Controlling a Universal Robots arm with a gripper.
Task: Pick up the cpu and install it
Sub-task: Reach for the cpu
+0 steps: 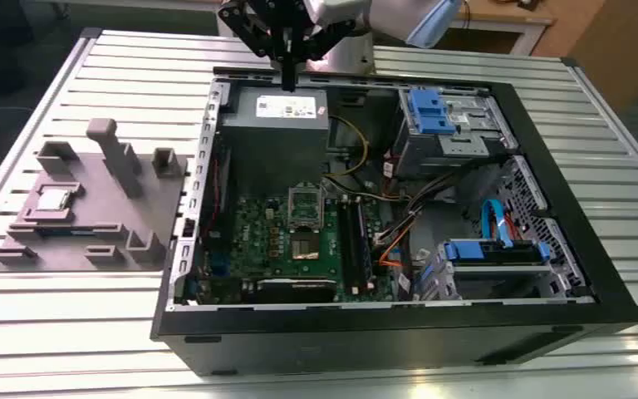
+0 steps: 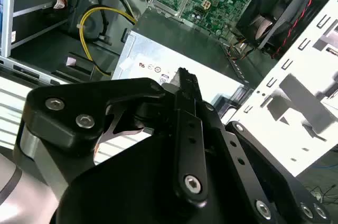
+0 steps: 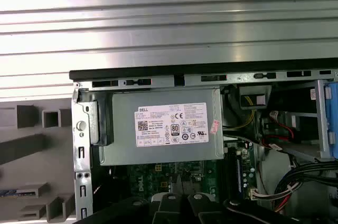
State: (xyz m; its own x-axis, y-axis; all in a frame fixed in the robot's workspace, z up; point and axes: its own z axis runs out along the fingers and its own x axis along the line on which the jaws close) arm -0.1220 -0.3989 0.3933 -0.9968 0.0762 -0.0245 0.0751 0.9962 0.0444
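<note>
The cpu (image 1: 53, 199), a small silver square, lies in a recess of the grey fixture (image 1: 97, 220) on the exterior view's left, outside the computer case. My gripper (image 1: 289, 81) hangs above the case's far edge, over the grey power supply box (image 1: 275, 125), far from the cpu. Its black fingers (image 2: 186, 84) are closed together with nothing between them. On the green motherboard (image 1: 286, 241) the silver hinged frame (image 1: 306, 204) stands by the socket (image 1: 308, 246). In the first wrist view the gripper (image 3: 179, 203) sits over the power supply (image 3: 163, 129).
The open black case (image 1: 408, 324) holds blue drive brackets (image 1: 430, 112), a yellow cable (image 2: 100, 15) and bundled wires (image 1: 408, 224). Upright grey posts (image 1: 114, 150) rise from the fixture. The slatted metal table (image 1: 76, 332) surrounds the case.
</note>
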